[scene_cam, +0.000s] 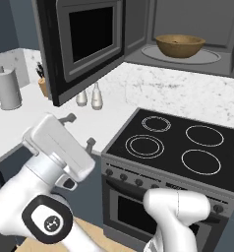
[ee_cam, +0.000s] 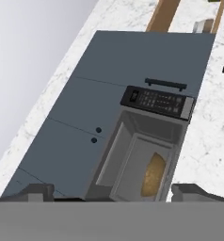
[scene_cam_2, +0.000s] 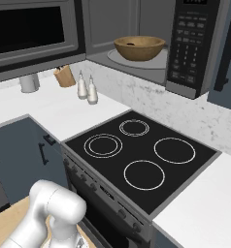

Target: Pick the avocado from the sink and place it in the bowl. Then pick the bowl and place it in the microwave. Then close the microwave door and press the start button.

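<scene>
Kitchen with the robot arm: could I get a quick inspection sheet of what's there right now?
Surface: white marbled counter beside a black four-ring stove.
Job's things: wooden bowl sits on the turntable inside the microwave; a small dark spot shows in it, too small to name. Microwave door stands wide open.
Clutter: two small bottles, knife block, paper towel roll.
Grippers: gripper open, holding nothing, facing the microwave from a distance.
Cables: nothing seen.
Surroundings: dark blue cabinets, oven front with knob row.
</scene>
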